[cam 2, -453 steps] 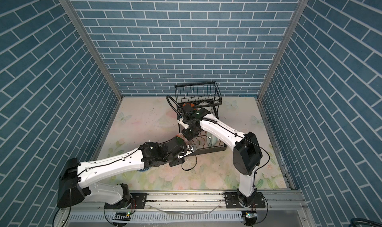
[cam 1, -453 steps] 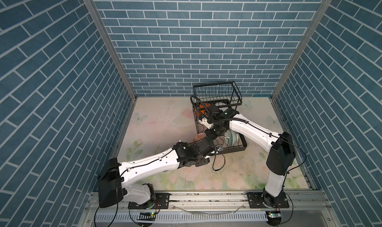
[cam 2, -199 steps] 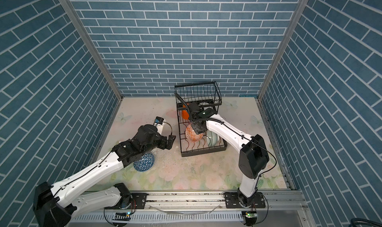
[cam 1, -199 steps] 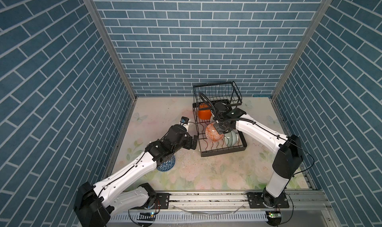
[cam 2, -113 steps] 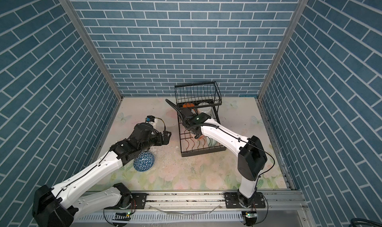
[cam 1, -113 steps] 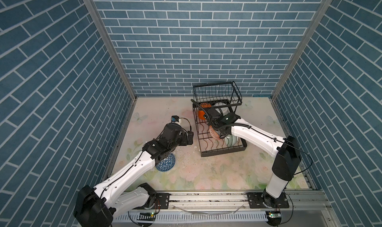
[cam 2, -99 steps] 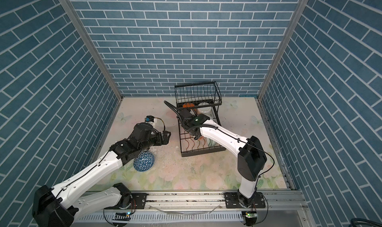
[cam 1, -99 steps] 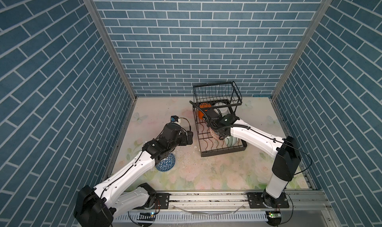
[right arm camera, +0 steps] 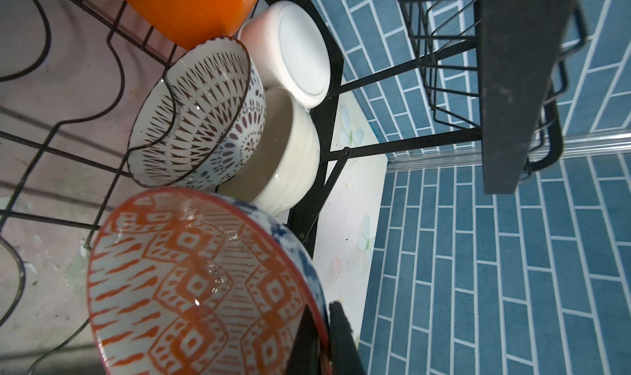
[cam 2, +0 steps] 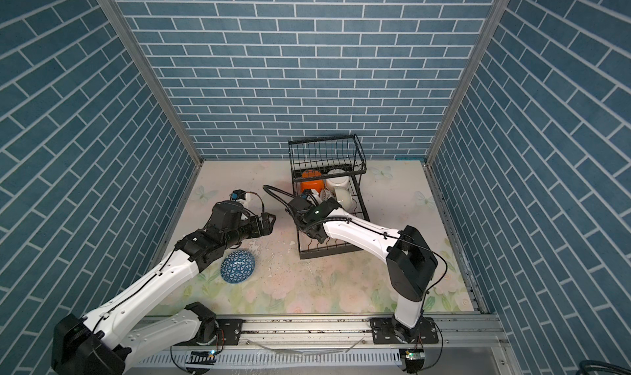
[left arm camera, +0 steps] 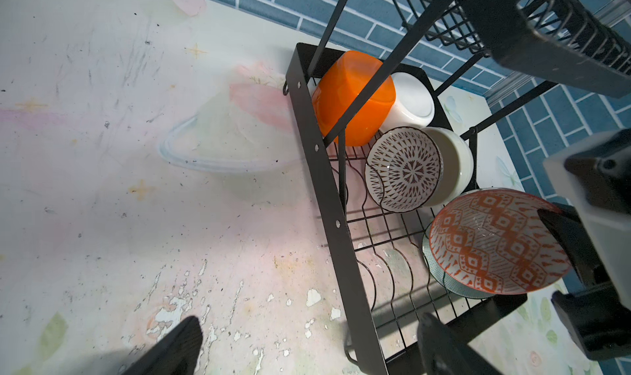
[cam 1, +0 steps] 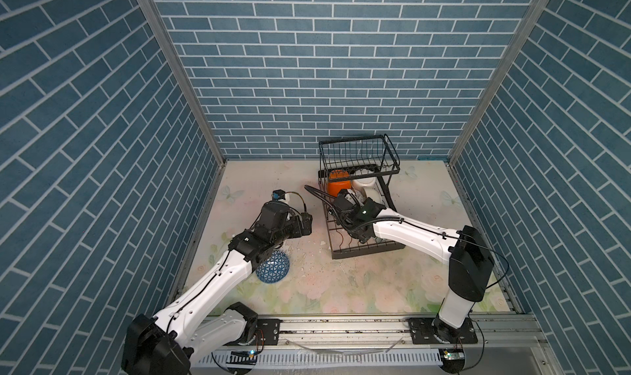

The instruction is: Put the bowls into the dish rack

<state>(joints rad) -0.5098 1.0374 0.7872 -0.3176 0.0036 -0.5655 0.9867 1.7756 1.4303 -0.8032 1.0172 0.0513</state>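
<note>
In both top views the black wire dish rack (cam 1: 362,199) stands toward the back of the table, and its lower tier already holds an orange bowl (cam 1: 338,185) and a white bowl (cam 1: 364,184) at the far end. One blue patterned bowl (cam 1: 273,270) lies on the table beside the left arm, well apart from the rack (so at least this one is left to load). The left gripper (cam 2: 268,223) hovers above the table between that bowl and the rack, jaws spread wide and empty.

In the left wrist view the rack floor shows five bowls: the orange one, the white one, a brown-patterned bowl (left arm camera: 403,169) leaning against a cream bowl (left arm camera: 456,165), and an orange-patterned bowl (left arm camera: 495,240) nearer the open end, with a pale green rim just behind it. Several divider slots at the near end stand free.

In the right wrist view the right gripper (right arm camera: 322,335) is clamped on the rim of the orange-patterned bowl, which is tilted on edge over the divider wires; whether it rests in a slot I cannot tell. My judgement: most bowls are in, this one is being seated, and the blue one remains.
</note>
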